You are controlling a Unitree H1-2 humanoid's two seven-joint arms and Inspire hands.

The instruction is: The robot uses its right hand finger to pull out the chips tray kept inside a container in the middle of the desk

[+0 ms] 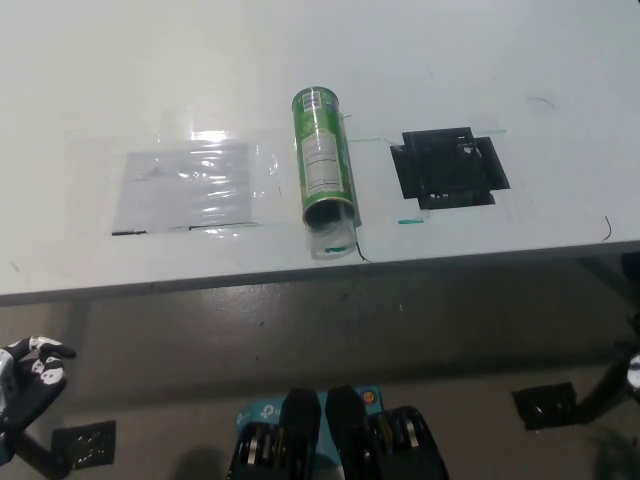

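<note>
One green chips can (323, 156) lies on its side mid-desk (300, 40), open end toward the robot w/ the clear tray (331, 237) poking out at the desk's near edge. A black taped square (450, 167) sits just right of the can, a clear plastic sheet (185, 187) left of it. Left hand (28, 375) hangs below the desk edge, well apart from the can, fingers spread, holding nothing. Right hand barely visible at the frame's right edge; can't tell its fingers.
</note>
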